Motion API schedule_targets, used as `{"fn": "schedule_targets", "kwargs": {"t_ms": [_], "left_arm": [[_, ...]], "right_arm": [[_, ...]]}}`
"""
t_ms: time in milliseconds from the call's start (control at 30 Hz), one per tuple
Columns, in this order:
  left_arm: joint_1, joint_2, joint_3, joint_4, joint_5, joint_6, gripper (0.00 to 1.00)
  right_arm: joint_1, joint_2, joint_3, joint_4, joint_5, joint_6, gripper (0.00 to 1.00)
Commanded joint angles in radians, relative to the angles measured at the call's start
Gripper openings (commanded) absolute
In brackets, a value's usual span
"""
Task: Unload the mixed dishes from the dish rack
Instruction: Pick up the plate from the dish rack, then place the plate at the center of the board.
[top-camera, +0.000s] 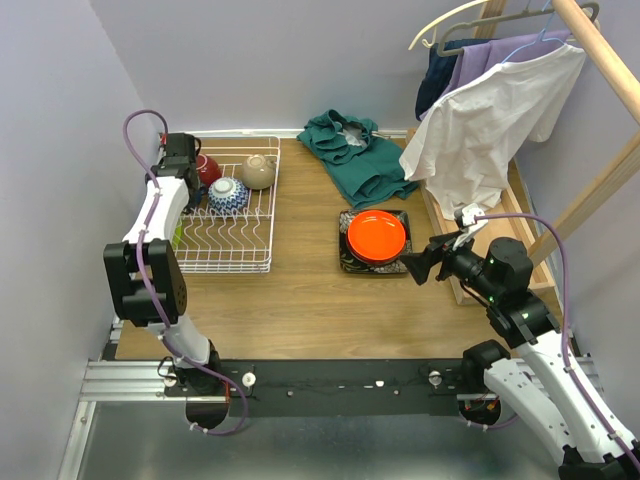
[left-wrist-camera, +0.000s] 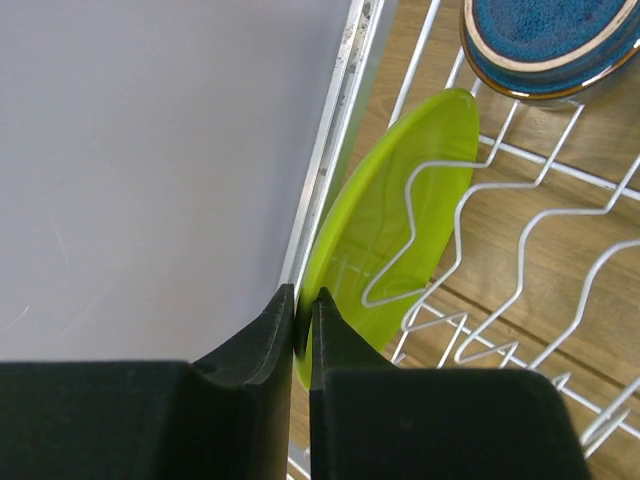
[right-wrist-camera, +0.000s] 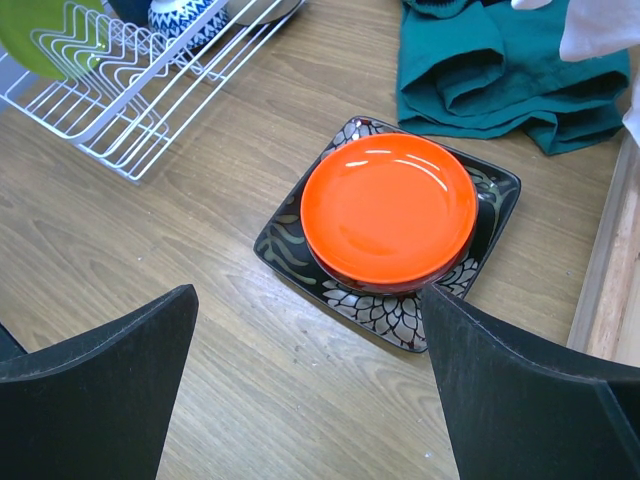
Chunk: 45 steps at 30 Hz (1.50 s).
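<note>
We have the left gripper (left-wrist-camera: 303, 300) pinched narrow on the near rim of the lime-green plate (left-wrist-camera: 365, 225), which stands on edge in the tines (left-wrist-camera: 520, 240) at the left side of the dish rack (top-camera: 225, 268), beside the wall (left-wrist-camera: 150, 180); that thin rim is, we judge, the only part the slot leaves free. In the left wrist view its long axis runs from lower centre to upper right. Our right gripper (right-wrist-camera: 308, 300) hangs wide open, empty, just to the right of the orange plate (right-wrist-camera: 390, 205) on the black square plate (right-wrist-camera: 400, 315).
</note>
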Motion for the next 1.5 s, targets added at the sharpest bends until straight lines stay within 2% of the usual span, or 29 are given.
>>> {"fn": "schedule_targets", "kwargs": {"t_ms": [0,567,733,900,1000,1033,1133,1267,1467], "left_arm": [[-0.020,-0.090,-0.002,0.005,-0.066,-0.030,0.12],[-0.210,-0.191,0.153,-0.135,-0.224,-0.001,0.12],[-0.294,-0.207,0.226,-0.179,-0.186,-0.051,0.12],[-0.356,-0.230,0.271,-0.195,-0.017,-0.189,0.12],[-0.384,-0.251,0.265,-0.164,0.112,-0.271,0.12],[-0.390,-0.263,0.259,-0.152,0.192,-0.288,0.12],[-0.413,-0.289,0.216,-0.078,0.313,-0.369,0.10],[-0.440,-0.306,0.097,0.087,0.547,-0.502,0.08],[-0.535,-0.248,-0.013,0.283,0.706,-0.663,0.08]], "right_arm": [[0.004,-0.013,-0.012,0.017,0.012,-0.012,1.00],[0.004,-0.011,-0.010,0.021,-0.014,-0.021,1.00],[0.004,-0.013,-0.012,0.023,-0.012,-0.023,1.00],[0.004,-0.013,-0.012,0.020,-0.011,-0.023,1.00],[0.004,-0.016,-0.012,0.018,-0.009,-0.026,1.00],[0.004,-0.016,-0.012,0.018,-0.006,-0.026,1.00],[0.004,-0.016,-0.012,0.018,-0.003,-0.024,1.00],[0.004,-0.016,-0.012,0.018,-0.002,-0.027,1.00],[0.004,-0.022,-0.012,0.017,0.011,-0.030,1.00]]}}
